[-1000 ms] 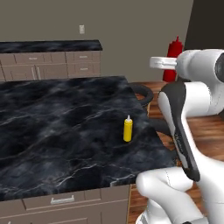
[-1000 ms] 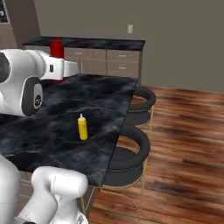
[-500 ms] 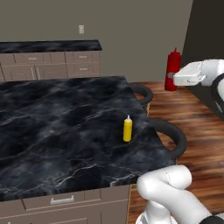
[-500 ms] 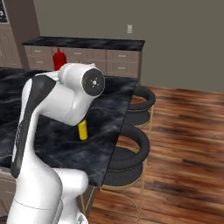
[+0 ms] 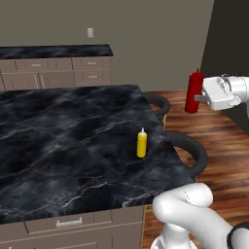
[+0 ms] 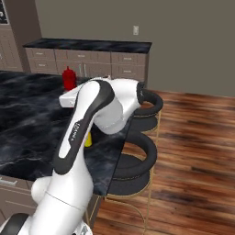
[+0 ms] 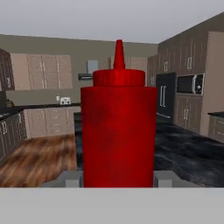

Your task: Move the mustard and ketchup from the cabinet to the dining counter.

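Note:
The ketchup (image 5: 194, 91), a red squeeze bottle, hangs upright in the air near the far right end of the dining counter (image 5: 68, 131). My gripper (image 5: 200, 97) is shut on its body from the right. In the hand view the ketchup (image 7: 118, 131) stands between my fingertips (image 7: 72, 178). From the right base my arm covers most of it, and the ketchup's top (image 6: 69, 78) rises over the hand. The mustard (image 5: 141, 144) stands upright on the black marble near the counter's right edge. From the right base a sliver of the mustard (image 6: 88, 140) shows beside my arm.
Two black round stools (image 5: 187, 146) (image 6: 137, 156) stand along the counter's right side over wood floor. A narrower black worktop (image 5: 53, 51) on brown drawers runs along the back wall. Tall brown cabinets and a microwave (image 7: 194, 84) show far off in the hand view.
My arm has swung round and carried the ketchup downward, closer to counter height. The mustard and the cameras have stayed put.

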